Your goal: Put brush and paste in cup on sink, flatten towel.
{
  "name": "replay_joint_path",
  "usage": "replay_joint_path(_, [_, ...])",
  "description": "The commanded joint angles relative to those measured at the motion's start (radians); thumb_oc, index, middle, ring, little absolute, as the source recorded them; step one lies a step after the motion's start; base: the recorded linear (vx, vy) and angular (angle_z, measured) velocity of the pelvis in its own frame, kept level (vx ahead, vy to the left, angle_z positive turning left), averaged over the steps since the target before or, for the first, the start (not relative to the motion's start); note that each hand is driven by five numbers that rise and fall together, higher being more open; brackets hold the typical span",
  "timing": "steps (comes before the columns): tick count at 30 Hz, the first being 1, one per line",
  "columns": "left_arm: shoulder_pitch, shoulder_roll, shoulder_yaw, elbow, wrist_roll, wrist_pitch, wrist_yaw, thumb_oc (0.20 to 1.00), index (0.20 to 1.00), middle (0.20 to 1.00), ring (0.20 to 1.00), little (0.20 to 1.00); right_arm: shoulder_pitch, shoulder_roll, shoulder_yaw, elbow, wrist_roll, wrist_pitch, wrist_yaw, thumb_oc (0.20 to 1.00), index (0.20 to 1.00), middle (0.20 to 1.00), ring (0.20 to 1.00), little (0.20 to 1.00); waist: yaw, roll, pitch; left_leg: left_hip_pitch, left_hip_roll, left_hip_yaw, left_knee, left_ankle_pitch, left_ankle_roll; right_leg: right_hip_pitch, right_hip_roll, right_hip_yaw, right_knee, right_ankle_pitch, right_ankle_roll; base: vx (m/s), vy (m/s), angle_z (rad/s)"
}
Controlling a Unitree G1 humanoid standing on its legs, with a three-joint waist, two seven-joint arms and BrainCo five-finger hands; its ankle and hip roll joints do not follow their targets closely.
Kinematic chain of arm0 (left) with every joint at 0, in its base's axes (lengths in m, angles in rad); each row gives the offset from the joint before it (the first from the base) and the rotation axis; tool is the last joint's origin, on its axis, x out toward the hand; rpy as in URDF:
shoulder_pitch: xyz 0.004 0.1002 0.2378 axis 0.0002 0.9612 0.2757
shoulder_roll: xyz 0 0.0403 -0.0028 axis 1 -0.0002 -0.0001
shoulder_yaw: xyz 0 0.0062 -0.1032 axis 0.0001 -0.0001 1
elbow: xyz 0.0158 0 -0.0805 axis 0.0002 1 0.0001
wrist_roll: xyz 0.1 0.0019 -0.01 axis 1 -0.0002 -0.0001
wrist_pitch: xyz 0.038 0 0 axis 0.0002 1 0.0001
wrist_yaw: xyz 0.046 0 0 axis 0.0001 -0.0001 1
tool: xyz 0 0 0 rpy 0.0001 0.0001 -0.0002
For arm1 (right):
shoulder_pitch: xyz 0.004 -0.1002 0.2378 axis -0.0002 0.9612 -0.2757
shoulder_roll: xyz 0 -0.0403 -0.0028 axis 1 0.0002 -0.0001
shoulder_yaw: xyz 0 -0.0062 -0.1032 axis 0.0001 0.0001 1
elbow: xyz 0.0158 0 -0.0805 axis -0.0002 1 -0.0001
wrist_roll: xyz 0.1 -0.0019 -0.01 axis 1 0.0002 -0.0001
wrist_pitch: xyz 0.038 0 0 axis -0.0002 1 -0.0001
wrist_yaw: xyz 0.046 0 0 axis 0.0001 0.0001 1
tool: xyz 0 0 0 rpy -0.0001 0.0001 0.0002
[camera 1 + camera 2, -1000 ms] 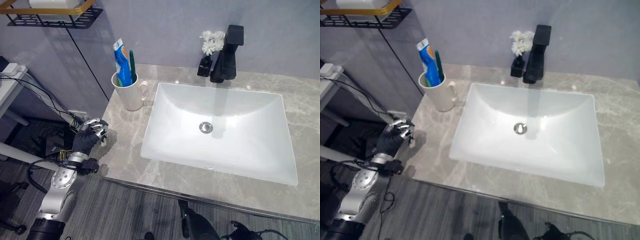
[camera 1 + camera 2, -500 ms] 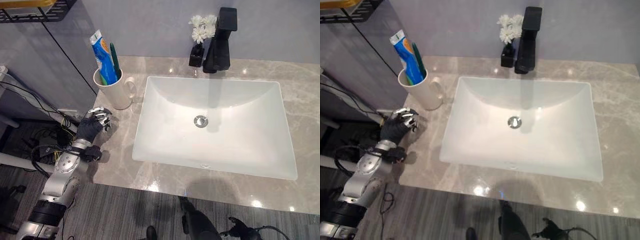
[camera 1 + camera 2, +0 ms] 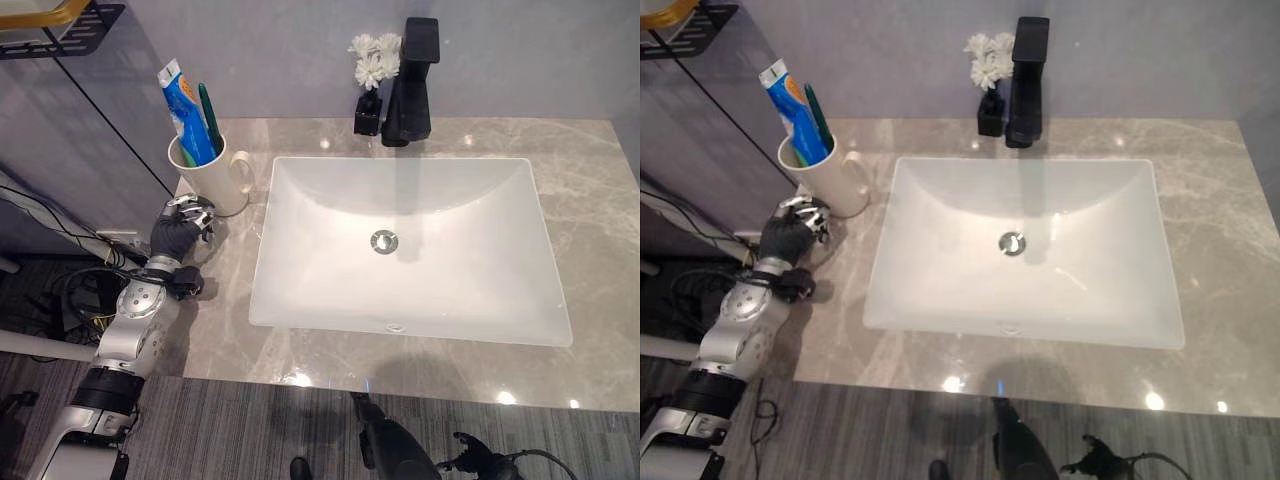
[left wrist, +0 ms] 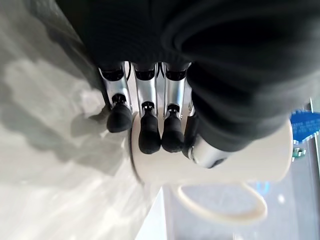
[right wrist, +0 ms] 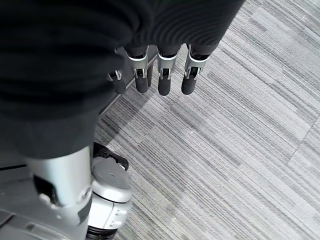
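1. cup (image 3: 206, 175): white, handled, upright on the grey marble counter (image 3: 590, 200), at the counter's left end, just beside the left rim of the white sink basin (image 3: 400, 250).
2. inside the cup: blue toothpaste tube (image 3: 183, 105) and green toothbrush (image 3: 209, 117), both standing up and leaning toward the wall, side by side, tube on the left.
3. left hand (image 3: 178, 228): at the counter's left edge, just in front of the cup, dark ribbed cover facing up, fingers bent down toward the counter.
4. seen from the left wrist: dark fingertips (image 4: 149, 135) curled and lying against the cup's white wall near its base, handle just beyond them; grasping nothing, not wrapped round the cup.
5. right hand (image 5: 150, 65): seen from the right wrist, hanging over grey striped floor (image 5: 240, 130), fingers spread open with nothing between them.
6. behind the basin: black faucet (image 3: 408, 85) at the middle of the back wall, spout reaching over the basin.
7. just left of the faucet: small black vase with white flowers (image 3: 368, 70), touching or nearly touching the faucet's base.
8. upper left corner, on the wall: black wire shelf with a yellow rail (image 3: 60, 20), well apart from the cup.
9. basin: round metal drain (image 3: 383, 240) at its middle.
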Motion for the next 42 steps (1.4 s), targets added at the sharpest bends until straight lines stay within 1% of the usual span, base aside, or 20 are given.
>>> replay_joint_path(1, [-0.103, 0.003, -0.059, 0.036, 0.134, -0.016, 0.053, 0.200, 0.200, 0.200, 0.200, 0.200, 0.022, -0.003, 0.035, -0.015, 0.033, -0.003, -0.020, 1.000, 1.000, 1.000, 1.000, 1.000, -0.023, -0.034, 0.004, 0.045, -0.062, -0.010, 0.004, 0.082, 0.013, -0.010, -0.049, 0.009, 0.044, -0.023, 0.087, -0.01, -0.025, -0.04])
replay_joint_path(6, [-0.152, -0.008, -0.077, 0.050, 0.161, -0.013, 0.070, 0.200, 0.200, 0.200, 0.200, 0.200, 0.019, -0.003, 0.045, -0.018, 0.037, -0.002, -0.022, 1.000, 1.000, 1.000, 1.000, 1.000, -0.023, -0.036, 0.003, 0.040, -0.056, -0.014, 0.004, 0.084, 0.008, -0.009, -0.050, -0.001, 0.041, -0.024, 0.086, 0.00, -0.003, 0.02])
replay_joint_path(8, [-0.179, -0.018, -0.087, 0.074, 0.157, -0.017, 0.079, 0.200, 0.200, 0.200, 0.200, 0.200, 0.018, -0.005, 0.050, -0.027, 0.037, -0.003, -0.023, 1.000, 1.000, 1.000, 1.000, 1.000, -0.024, -0.037, 0.003, 0.038, -0.054, -0.016, 0.004, 0.082, 0.007, -0.008, -0.052, -0.007, 0.042, -0.028, 0.085, 0.00, -0.008, 0.07])
replay_joint_path(9, [-0.220, -0.035, -0.101, 0.113, 0.143, -0.020, 0.095, 0.200, 0.200, 0.200, 0.200, 0.200, 0.006, -0.004, 0.061, -0.038, 0.043, -0.001, -0.027, 1.000, 1.000, 1.000, 1.000, 1.000, -0.026, -0.036, 0.006, 0.038, -0.052, -0.020, 0.004, 0.082, 0.005, -0.007, -0.056, -0.015, 0.047, -0.033, 0.083, 0.00, -0.009, 0.09])
replay_joint_path(11, [-0.215, -0.034, -0.097, 0.105, 0.141, -0.020, 0.096, 0.200, 0.200, 0.200, 0.200, 0.200, 0.003, -0.003, 0.060, -0.037, 0.046, -0.001, -0.030, 1.000, 1.000, 1.000, 1.000, 1.000, -0.026, -0.035, 0.006, 0.040, -0.051, -0.022, 0.004, 0.080, 0.004, -0.006, -0.058, -0.017, 0.048, -0.035, 0.083, 0.00, -0.002, 0.10])
replay_joint_path(14, [-0.181, -0.020, -0.075, 0.073, 0.164, -0.018, 0.098, 0.200, 0.200, 0.200, 0.200, 0.200, -0.002, -0.005, 0.051, -0.042, 0.049, -0.004, -0.034, 1.000, 1.000, 1.000, 1.000, 1.000, -0.018, -0.032, 0.009, 0.045, -0.052, -0.025, 0.004, 0.078, 0.004, -0.003, -0.059, -0.019, 0.053, -0.037, 0.081, 0.00, 0.006, 0.08])
replay_joint_path(18, [-0.127, 0.018, -0.023, 0.062, 0.168, -0.019, 0.101, 0.200, 0.200, 0.200, 0.200, 0.200, 0.006, -0.011, 0.041, -0.047, 0.044, -0.004, -0.031, 1.000, 1.000, 1.000, 1.000, 1.000, -0.011, -0.026, 0.013, 0.044, -0.053, -0.027, 0.004, 0.080, 0.004, -0.003, -0.060, -0.024, 0.053, -0.037, 0.081, 0.00, 0.000, 0.00])
replay_joint_path(21, [-0.131, 0.034, -0.009, 0.083, 0.165, -0.017, 0.107, 0.200, 0.200, 0.200, 0.200, 0.200, 0.008, -0.012, 0.041, -0.048, 0.042, -0.003, -0.030, 1.000, 1.000, 1.000, 1.000, 1.000, -0.012, -0.023, 0.014, 0.041, -0.052, -0.026, 0.004, 0.083, 0.003, -0.006, -0.061, -0.027, 0.054, -0.039, 0.081, 0.00, 0.003, 0.01])
replay_joint_path(22, [-0.141, 0.047, -0.005, 0.116, 0.154, -0.019, 0.112, 0.200, 0.200, 0.200, 0.200, 0.200, 0.012, -0.015, 0.042, -0.045, 0.037, -0.001, -0.028, 1.000, 1.000, 1.000, 1.000, 1.000, -0.014, -0.021, 0.016, 0.037, -0.051, -0.025, 0.004, 0.086, 0.002, -0.009, -0.062, -0.030, 0.054, -0.038, 0.081, 0.00, 0.000, 0.00])
replay_joint_path(25, [-0.169, 0.057, -0.009, 0.142, 0.153, -0.018, 0.122, 0.200, 0.200, 0.200, 0.200, 0.200, 0.013, -0.015, 0.043, -0.043, 0.036, 0.001, -0.028, 1.000, 1.000, 1.000, 1.000, 1.000, -0.016, -0.020, 0.017, 0.033, -0.050, -0.026, 0.004, 0.091, 0.000, -0.014, -0.062, -0.033, 0.055, -0.039, 0.080, 0.00, -0.002, 0.01])
replay_joint_path(29, [-0.221, 0.065, -0.031, 0.187, 0.138, -0.024, 0.134, 0.200, 0.200, 0.200, 0.200, 0.200, 0.013, -0.018, 0.048, -0.040, 0.038, 0.000, -0.030, 1.000, 1.000, 1.000, 1.000, 1.000, -0.026, -0.022, 0.019, 0.023, -0.046, -0.025, 0.004, 0.102, -0.005, -0.026, -0.059, -0.036, 0.060, -0.041, 0.080, 0.00, -0.002, 0.01])
replay_joint_path(32, [-0.287, 0.071, -0.070, 0.258, 0.146, -0.014, 0.139, 0.200, 0.200, 0.200, 0.200, 0.200, 0.004, -0.024, 0.054, -0.046, 0.048, -0.001, -0.034, 1.000, 1.000, 1.000, 1.000, 1.000, -0.035, -0.024, 0.020, 0.016, -0.045, -0.021, 0.004, 0.112, -0.009, -0.032, -0.054, -0.034, 0.058, -0.041, 0.079, 0.00, -0.002, -0.01])
replay_joint_path(36, [-0.350, 0.068, -0.105, 0.294, 0.134, -0.017, 0.148, 0.200, 0.200, 0.200, 0.200, 0.200, -0.009, -0.027, 0.056, -0.049, 0.062, -0.004, -0.042, 1.000, 1.000, 1.000, 1.000, 1.000, -0.041, -0.026, 0.024, 0.004, -0.045, -0.020, 0.004, 0.122, -0.012, -0.044, -0.049, -0.029, 0.060, -0.038, 0.078, 0.00, 0.000, 0.00])
replay_joint_path(37, [-0.373, 0.056, -0.124, 0.293, 0.132, -0.018, 0.150, 0.200, 0.200, 0.200, 0.200, 0.200, -0.012, -0.025, 0.059, -0.052, 0.069, -0.003, -0.046, 1.000, 1.000, 1.000, 1.000, 1.000, -0.045, -0.025, 0.026, -0.003, -0.045, -0.018, 0.004, 0.129, -0.013, -0.050, -0.048, -0.030, 0.060, -0.038, 0.078, 0.00, 0.000, 0.00])
replay_joint_path(42, [-0.386, 0.034, -0.149, 0.274, 0.149, -0.020, 0.151, 0.200, 0.200, 0.200, 0.200, 0.200, -0.007, -0.021, 0.063, -0.053, 0.077, -0.006, -0.047, 1.000, 1.000, 1.000, 1.000, 1.000, -0.052, -0.019, 0.026, -0.003, -0.048, -0.014, 0.004, 0.131, -0.014, -0.053, -0.045, -0.025, 0.063, -0.042, 0.076, 0.01, -0.001, 0.00])
